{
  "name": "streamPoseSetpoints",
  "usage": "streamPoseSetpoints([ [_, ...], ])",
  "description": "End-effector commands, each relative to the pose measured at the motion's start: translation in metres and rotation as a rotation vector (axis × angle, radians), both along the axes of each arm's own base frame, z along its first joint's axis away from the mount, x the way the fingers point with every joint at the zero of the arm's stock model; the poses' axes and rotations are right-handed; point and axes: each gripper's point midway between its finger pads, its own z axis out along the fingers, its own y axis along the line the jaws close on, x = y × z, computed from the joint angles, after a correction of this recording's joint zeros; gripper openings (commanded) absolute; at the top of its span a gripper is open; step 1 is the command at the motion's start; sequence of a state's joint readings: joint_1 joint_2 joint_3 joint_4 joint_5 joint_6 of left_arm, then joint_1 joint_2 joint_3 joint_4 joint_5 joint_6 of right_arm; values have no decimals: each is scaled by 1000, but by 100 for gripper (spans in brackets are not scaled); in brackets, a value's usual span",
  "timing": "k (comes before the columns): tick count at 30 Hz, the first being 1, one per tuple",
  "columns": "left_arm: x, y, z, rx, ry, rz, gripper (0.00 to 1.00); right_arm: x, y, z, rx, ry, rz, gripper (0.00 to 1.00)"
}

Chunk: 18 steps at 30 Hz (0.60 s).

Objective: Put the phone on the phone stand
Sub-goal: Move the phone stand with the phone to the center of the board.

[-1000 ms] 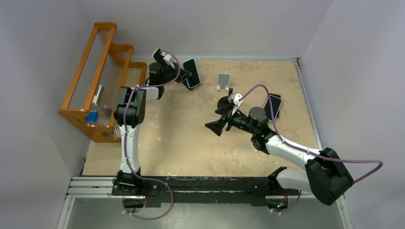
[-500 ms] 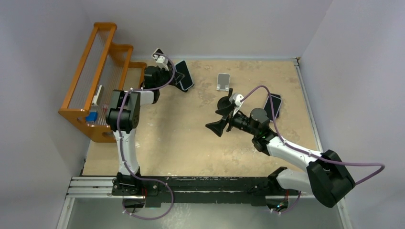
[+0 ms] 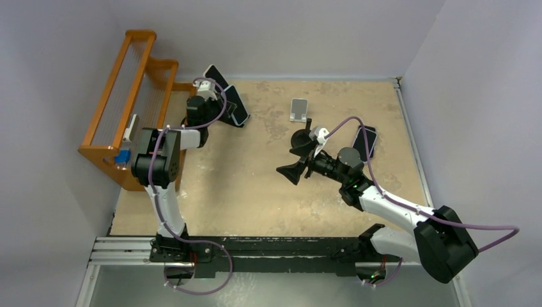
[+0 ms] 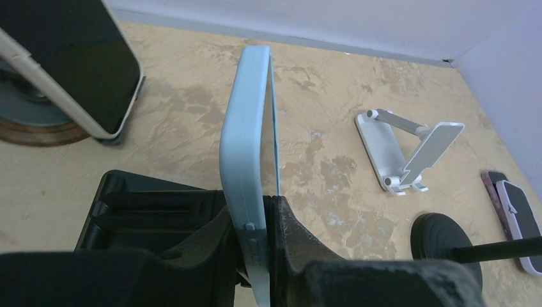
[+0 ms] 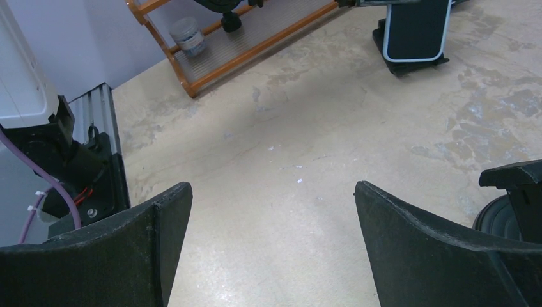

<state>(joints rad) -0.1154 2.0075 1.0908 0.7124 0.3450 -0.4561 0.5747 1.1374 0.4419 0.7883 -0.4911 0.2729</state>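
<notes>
Top external view, from the left: an orange rack (image 3: 137, 109) stands along the left wall on the sandy table (image 3: 255, 192). Just right of it, near the far-left corner, the left gripper (image 3: 222, 107) is clamped on the phone (image 3: 236, 105), a dark-screened handset in a light blue case. In the left wrist view its black fingers (image 4: 300, 243) press on the phone's back and screen near its lower end, and the phone (image 4: 246, 160) stands upright, edge-on to the camera. Beyond it to the left, a second phone (image 4: 70, 64) leans on a round base (image 4: 38, 121). Further right, the white folding phone stand (image 3: 298, 109) sits near the far edge, well apart from the held phone. Mid-table, the right gripper (image 3: 295, 157) hovers with its jaws spread wide and nothing between them, only bare tabletop in the right wrist view. A black stand (image 5: 495, 220) with a round foot sits just beside its far finger. Rightmost, a third phone (image 3: 365, 142) lies flat on the table
</notes>
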Motion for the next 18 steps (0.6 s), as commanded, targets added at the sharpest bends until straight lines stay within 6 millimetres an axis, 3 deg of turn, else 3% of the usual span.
streamPoseSetpoints([
  [1,-21,56,-49,8,205,185,0,-4,1,19,45,-52,23,99],
  [14,-26,97,-39,49,221,328,0,-7,1,22,57,-55,33,99],
  [18,-27,121,-41,33,232,364,0,-7,3,22,58,-54,41,99],
])
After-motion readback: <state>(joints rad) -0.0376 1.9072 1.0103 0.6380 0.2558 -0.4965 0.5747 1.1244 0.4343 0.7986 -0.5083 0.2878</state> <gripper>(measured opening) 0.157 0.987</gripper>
